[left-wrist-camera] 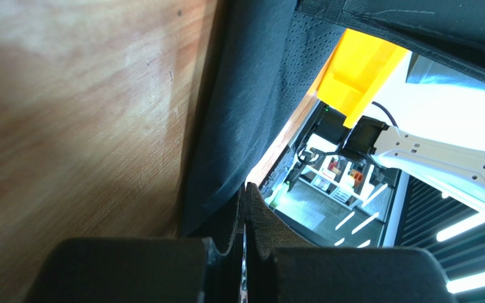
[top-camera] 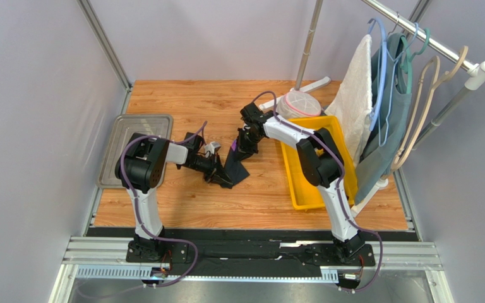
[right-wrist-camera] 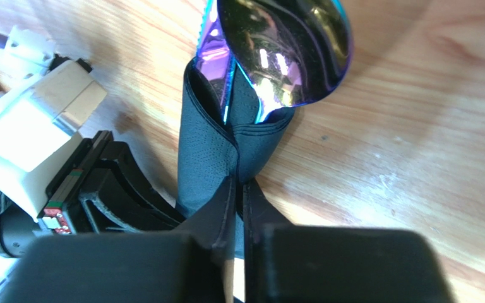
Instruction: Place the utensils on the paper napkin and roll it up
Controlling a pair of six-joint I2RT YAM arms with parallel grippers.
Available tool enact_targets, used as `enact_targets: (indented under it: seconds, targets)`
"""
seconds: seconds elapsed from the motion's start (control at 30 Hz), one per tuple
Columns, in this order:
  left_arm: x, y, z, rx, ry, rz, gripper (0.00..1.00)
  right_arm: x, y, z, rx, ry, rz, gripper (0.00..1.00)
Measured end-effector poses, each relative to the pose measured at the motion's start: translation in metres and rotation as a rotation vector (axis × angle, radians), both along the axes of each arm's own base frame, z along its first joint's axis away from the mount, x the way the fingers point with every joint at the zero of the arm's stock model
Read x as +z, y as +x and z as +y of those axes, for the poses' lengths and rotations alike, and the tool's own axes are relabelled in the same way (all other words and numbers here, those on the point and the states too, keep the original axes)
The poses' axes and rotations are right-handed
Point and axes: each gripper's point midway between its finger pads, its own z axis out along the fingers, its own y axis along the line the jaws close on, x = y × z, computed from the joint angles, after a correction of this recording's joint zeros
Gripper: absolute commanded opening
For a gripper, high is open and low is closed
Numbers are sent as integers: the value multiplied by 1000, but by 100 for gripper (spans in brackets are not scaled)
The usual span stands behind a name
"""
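— Over the table (top-camera: 182, 202), on the top camera, where do the fingers sit?
— Both pairs are at the napkin (top-camera: 235, 167). The left gripper (top-camera: 218, 175) is at its near left end and the right gripper (top-camera: 245, 150) at its far end. The utensils (top-camera: 234, 146) show only as a purple glint just beside the right fingertips. A yellow bin (top-camera: 299, 192) lies to the right of them, and a metal tray (top-camera: 122, 126) is well to the left of the left pair.
— How wide are they from up there?
— Too small to tell.
— And the left wrist camera?
— The left fingers (left-wrist-camera: 267, 230) are pressed together with no gap. The napkin's dark dotted sheet begins right at their tips and runs away ahead over the wood. Whether a fold is nipped between them, I cannot tell. The bin's corner shows beyond it, ahead and to the right.
— Right wrist?
— The right fingers (right-wrist-camera: 216, 211) are almost together, pinching the napkin's folded edge at their tips. Just ahead, the napkin wraps the utensils. The spoon (right-wrist-camera: 283, 50) sticks out of the wrap, and a second purple head (right-wrist-camera: 213, 57) with a toothed edge lies left of it. The left gripper is close by, left of the fingers.
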Motion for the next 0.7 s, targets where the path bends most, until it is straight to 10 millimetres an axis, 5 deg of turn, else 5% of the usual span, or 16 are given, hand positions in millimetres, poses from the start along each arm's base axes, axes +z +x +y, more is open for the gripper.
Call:
enact_targets:
  seconds: [0.17,0.33,0.53,0.7]
  targets:
    - [0,1,0,2,-1,-2,8,1,1,3,18,51,14,0]
    - [6,7,1,22,32,-45,37,3,6,4,51,96,-4,0]
    - [49,23,6,43,52,-244,60,5,7,3,89,163,-45,0]
    - [93,36,19,59,62,-402,66,6,7,5,112,220,-72,0]
